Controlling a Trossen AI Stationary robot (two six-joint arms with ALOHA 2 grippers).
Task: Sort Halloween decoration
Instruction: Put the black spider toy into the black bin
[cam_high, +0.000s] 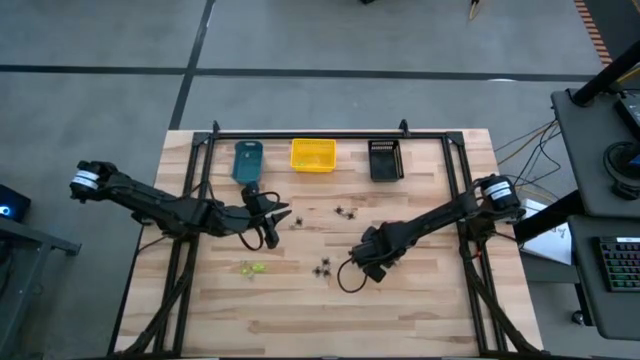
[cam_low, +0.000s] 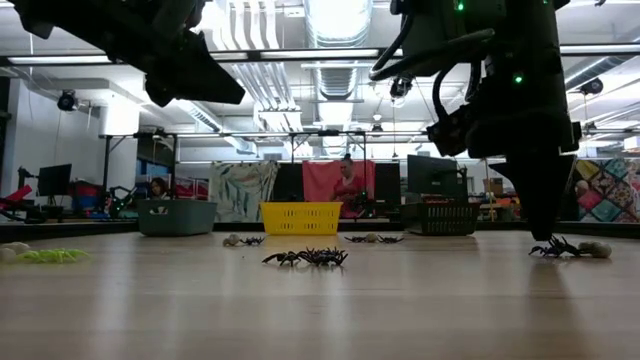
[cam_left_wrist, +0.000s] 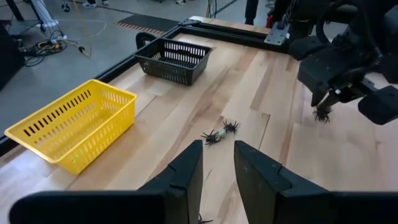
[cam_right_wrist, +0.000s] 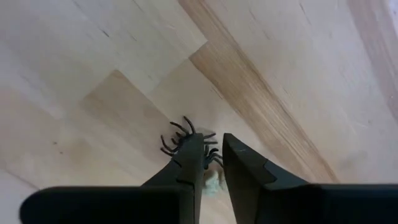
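A: Right gripper (cam_right_wrist: 212, 158)?
B: Down at the tabletop (cam_high: 420, 310), right of centre in the high view. Fingers (cam_right_wrist: 245, 168) nearly together, straddling a black spider (cam_right_wrist: 181, 142) with a pale bit just under it. Can't tell if it's gripped or just touched. In the low view the same spider (cam_low: 555, 247) sits on the wood right below that arm.

A: Left gripper (cam_left_wrist: 217, 165)?
B: Raised above the tabletop, left of centre, just in front of the teal bin (cam_high: 247, 160). Fingers (cam_left_wrist: 186, 171) a narrow gap apart, nothing between them. It points towards a spider pair (cam_left_wrist: 221, 132) lying on the wood beyond it.

A: Other decorations?
B: All loose on the tabletop. Black cluster (cam_high: 323, 269) near the middle, just left of the right gripper; low view shows it closest to camera (cam_low: 307, 257). Yellow-green one (cam_high: 250, 268) to the front left, below the left arm. Another small one (cam_high: 295, 221) just right of the left gripper, and one more (cam_high: 345, 211) farther back towards the bins.

A: Bins?
B: Row at the back edge: teal, yellow bin (cam_high: 313, 155), black bin (cam_high: 386, 159), left to right. Can't make out anything inside them.

A: Anyone around?
B: A person (cam_low: 347, 185) in the room well behind the yellow bin, low view.
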